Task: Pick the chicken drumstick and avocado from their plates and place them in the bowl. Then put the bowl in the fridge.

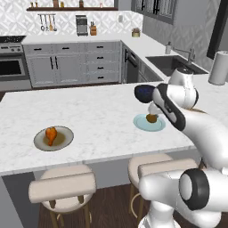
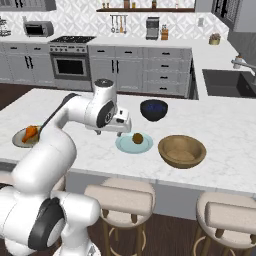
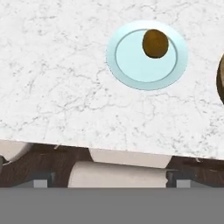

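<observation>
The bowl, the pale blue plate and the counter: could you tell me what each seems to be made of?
The bowl looks like wood, tan and matt, with faint grain rings inside. The pale blue plate seems glazed ceramic, smooth and even in colour, though plastic is possible. The counter looks like polished white marble with fine grey veining.

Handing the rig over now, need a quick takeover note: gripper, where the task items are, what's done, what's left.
Gripper: above the marble counter beside the pale teal plate; holds nothing, open or shut unclear.
Small dark brown avocado: on that plate.
Glossy orange-brown chicken drumstick: on the olive-tan plate.
Tan wooden bowl: empty, next to the teal plate.
Done: nothing.
Left: both foods into the bowl, bowl into the fridge.
</observation>
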Controlling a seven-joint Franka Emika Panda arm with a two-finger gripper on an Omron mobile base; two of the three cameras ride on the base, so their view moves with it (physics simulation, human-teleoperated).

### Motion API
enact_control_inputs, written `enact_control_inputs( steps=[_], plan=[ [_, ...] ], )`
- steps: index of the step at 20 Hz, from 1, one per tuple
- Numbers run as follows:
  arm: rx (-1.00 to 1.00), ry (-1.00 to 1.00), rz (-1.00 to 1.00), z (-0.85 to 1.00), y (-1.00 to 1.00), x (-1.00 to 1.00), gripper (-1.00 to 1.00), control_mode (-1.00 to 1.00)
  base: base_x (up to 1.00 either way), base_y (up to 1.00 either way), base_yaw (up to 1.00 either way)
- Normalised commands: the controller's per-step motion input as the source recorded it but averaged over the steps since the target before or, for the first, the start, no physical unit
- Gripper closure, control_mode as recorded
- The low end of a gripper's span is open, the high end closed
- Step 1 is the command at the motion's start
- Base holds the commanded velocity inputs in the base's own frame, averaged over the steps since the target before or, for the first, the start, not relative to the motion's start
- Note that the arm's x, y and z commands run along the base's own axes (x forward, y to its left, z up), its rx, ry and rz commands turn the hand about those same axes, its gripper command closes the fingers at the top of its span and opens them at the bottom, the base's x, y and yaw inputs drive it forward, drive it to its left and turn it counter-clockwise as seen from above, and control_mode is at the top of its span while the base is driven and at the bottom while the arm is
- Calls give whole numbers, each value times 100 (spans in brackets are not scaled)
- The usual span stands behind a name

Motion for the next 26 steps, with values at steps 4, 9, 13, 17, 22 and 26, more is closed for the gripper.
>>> enact_control_inputs(
  steps=[4,9,13,17,22,26],
  plan=[
    [0,16,0,-42,-36,88,-100,-100,0,0,0],
    [0,15,1,-24,-29,72,-100,-100,0,0,0],
    [0,6,7,-16,-22,51,-100,-100,0,0,0],
    [0,1,10,-37,-11,34,-100,-100,0,0,0],
    [0,3,9,-42,-4,41,-100,-100,0,0,0],
    [0,6,11,-36,-11,44,-100,-100,0,0,0]
  ],
)
